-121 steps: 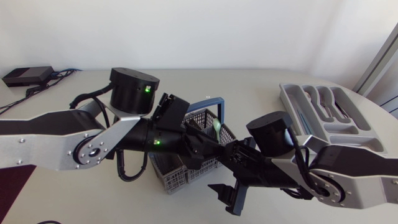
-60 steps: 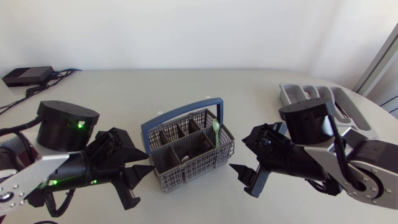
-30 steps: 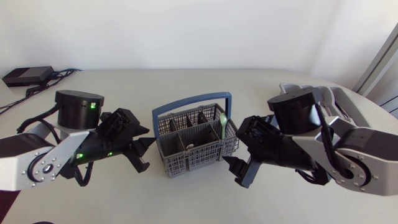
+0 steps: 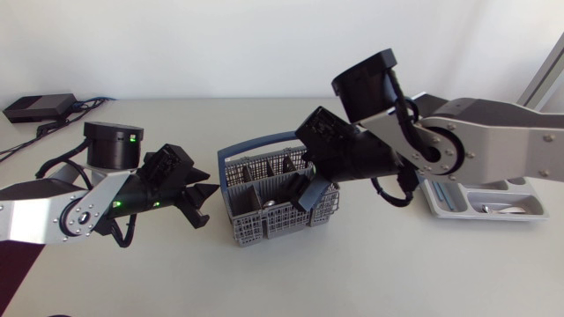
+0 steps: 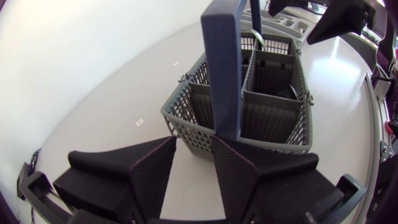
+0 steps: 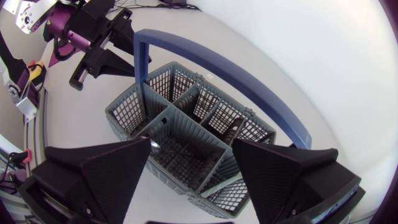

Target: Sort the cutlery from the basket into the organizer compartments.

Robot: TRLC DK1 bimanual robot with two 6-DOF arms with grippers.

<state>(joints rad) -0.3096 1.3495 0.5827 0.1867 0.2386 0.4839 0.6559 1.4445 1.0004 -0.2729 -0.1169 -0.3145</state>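
Note:
The grey plastic basket (image 4: 264,220) with a blue handle (image 4: 256,145) stands mid-table. My right gripper (image 4: 308,182) hangs open just above its right half; in the right wrist view the right gripper (image 6: 193,152) has the compartments below its spread fingers, and a metal spoon bowl (image 6: 154,144) lies in one. My left gripper (image 4: 203,205) is open and empty beside the basket's left end, and in the left wrist view the left gripper (image 5: 194,149) is just short of the basket (image 5: 261,106). The grey organizer (image 4: 507,215) lies at the right, partly hidden by my right arm.
A black box with cables (image 4: 37,107) sits at the far left corner. The organizer holds some cutlery (image 4: 495,209). Bare tabletop (image 4: 291,282) lies in front of the basket.
My right gripper has swung from the basket's front right corner up to above the basket, now covering the green spoon. The left gripper has moved left and down.

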